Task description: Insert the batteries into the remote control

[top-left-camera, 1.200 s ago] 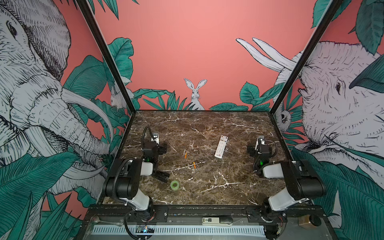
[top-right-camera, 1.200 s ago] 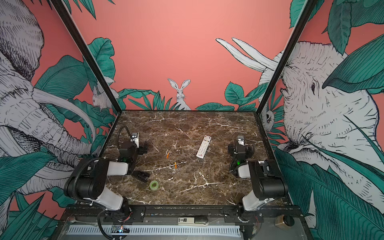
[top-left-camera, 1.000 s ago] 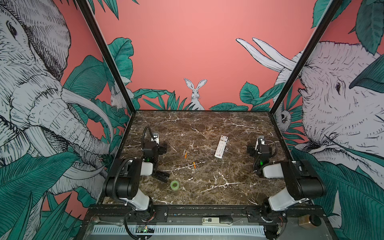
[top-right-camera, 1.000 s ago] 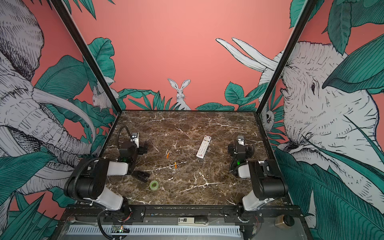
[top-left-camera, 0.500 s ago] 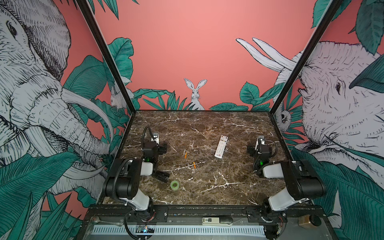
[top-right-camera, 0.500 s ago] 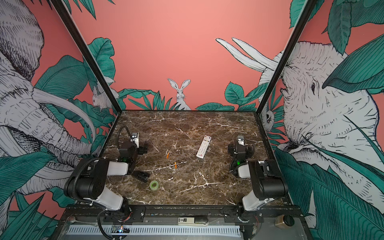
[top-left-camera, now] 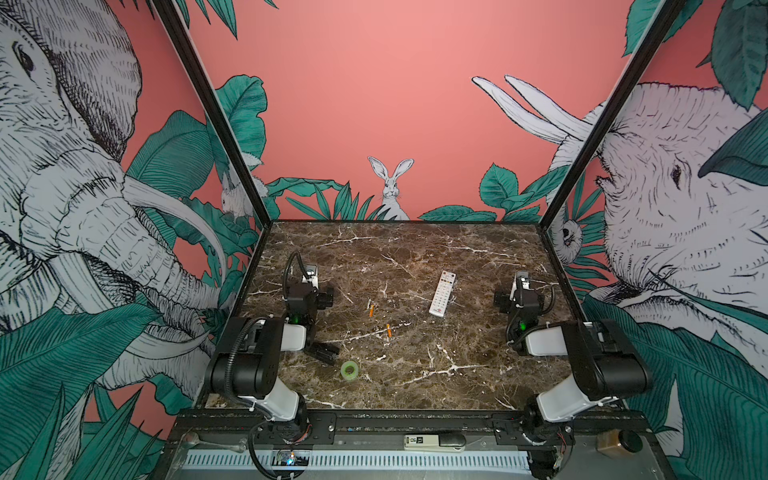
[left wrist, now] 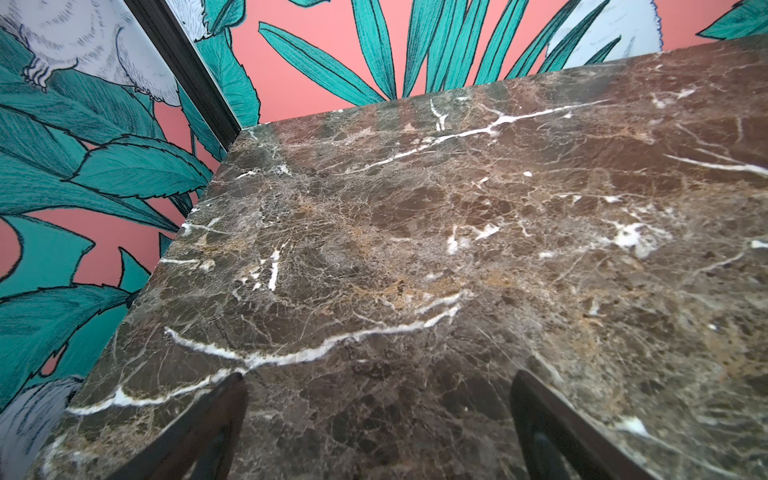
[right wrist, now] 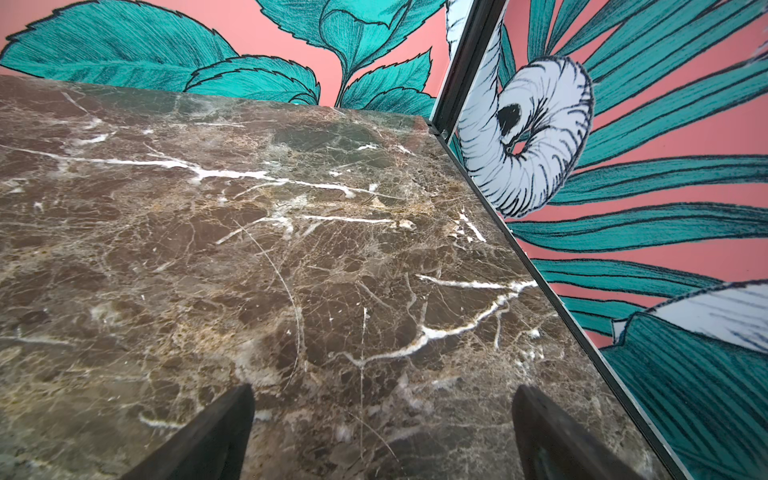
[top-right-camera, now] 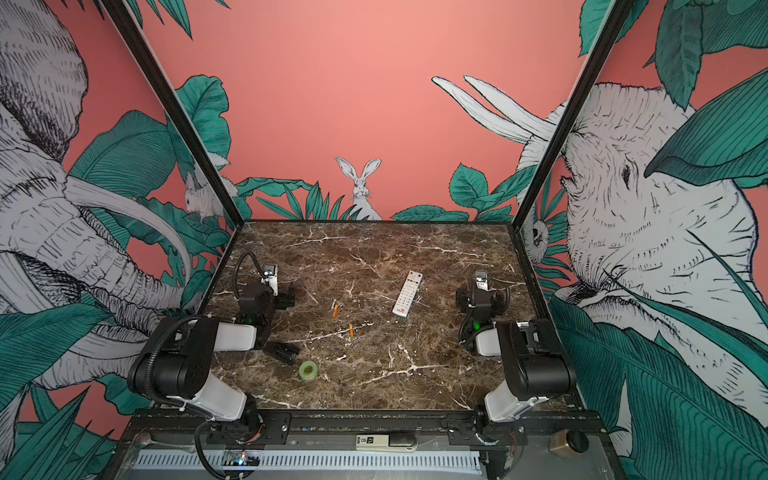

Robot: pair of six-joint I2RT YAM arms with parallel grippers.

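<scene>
With left gripper (left wrist: 378, 375) and right gripper (right wrist: 383, 387) both spread empty, the remote (top-left-camera: 442, 294) lies lengthwise roughly front-to-back, seemingly nearer the right.

Top views overlook the table (top-left-camera: 415, 257) — wrist cameras hug it.

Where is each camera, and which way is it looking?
Top views: high at the front, looking down on the table, remote control, batteries and both arms.
Left wrist: faces the table's far left corner; open left gripper shows.
Right wrist: faces the far right corner; open right gripper shows.
Both wrist views share the marble table.
</scene>
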